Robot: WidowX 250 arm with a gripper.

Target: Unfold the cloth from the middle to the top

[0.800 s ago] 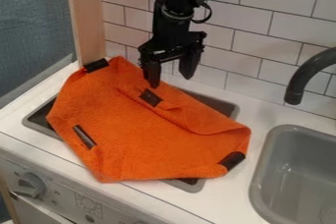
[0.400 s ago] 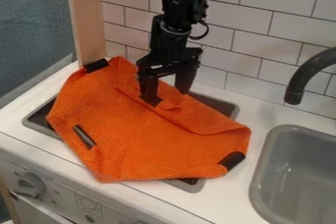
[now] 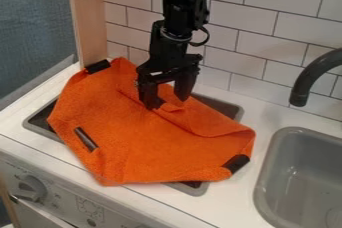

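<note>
Work surface: white counter (image 3: 264, 119), w/ grey sink (image 3: 291, 131) at right & black faucet (image 3: 319, 69) arching over it from the far right. Grey tray (image 3: 199, 190) at left of ctr, partly covered; its rim shows at far right, left & near edges. Near side: white front panel (image 3: 120, 217) w/ control knob (image 3: 30, 188) at left.

Room: white rect. tile wall (image 3: 244, 47) w/ dark joints along far side; vert. wood post (image 3: 87, 17) at far left; blue-grey surface (image 3: 33, 27) beyond the post's left side.

Cloth (image 3: 153, 147): orange, textured, spread over tray & overlapping counter. Outline irreg., w/ a folded layer running diag. from far left to right & raised creases nr its middle. Dark patches: one at far-left corner (image 3: 98, 66), one toward left nr side (image 3: 85, 139), one at right nr corner (image 3: 236, 163).

End effector: gripper (image 3: 167, 103) points down at the cloth's far-middle fold. Status: open, fingers spread w/ orange fabric visible btwn them; left fingertip at the fabric, contact of right fingertip can't be confirmed
</note>
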